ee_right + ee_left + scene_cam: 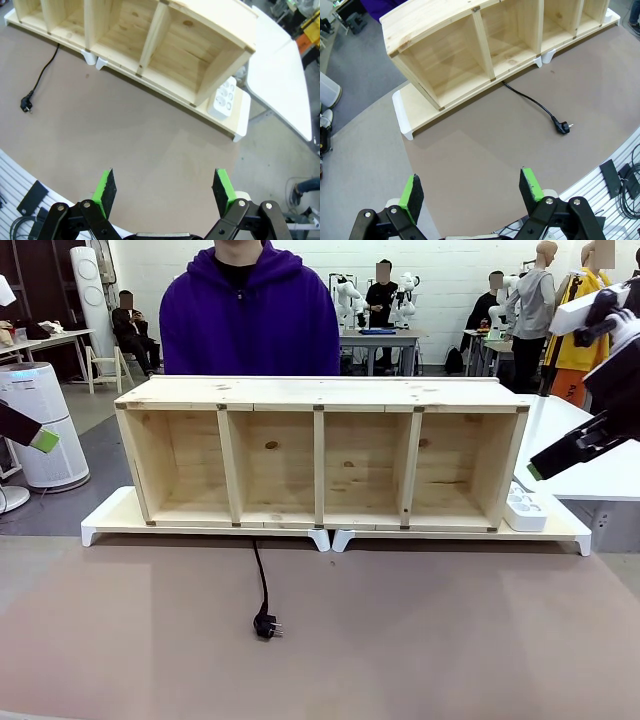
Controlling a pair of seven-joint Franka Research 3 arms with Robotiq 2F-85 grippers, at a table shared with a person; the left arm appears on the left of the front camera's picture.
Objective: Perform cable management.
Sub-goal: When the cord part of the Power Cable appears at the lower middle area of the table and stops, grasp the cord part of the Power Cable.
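Brown matting (450, 640) covers the near half of the table, and a four-bay wooden shelf (320, 392) stands across its far side on two low white risers (110, 515), open bays facing the robot; a person in a purple hoodie (250, 320) stands behind it. The cable (262, 580) comes out from under the shelf's front edge, just left of the gap between the risers, and lies flat on the matting; its long axis runs far to near, toward the robot, with a slight bend; the plug (266, 626) is its near end, and its prongs seem to point toward the robot's right, though they are small. Bare matting lies open on both sides of the cable, and the plug sits well clear of the table's near edge. A white power strip (524, 508) lies on the right riser, just beside the shelf's right end. The left gripper (471, 187) hangs above the matting's left part, jaws spread wide, holding nothing; the right gripper (165, 184) hangs above the right part, likewise wide and empty.
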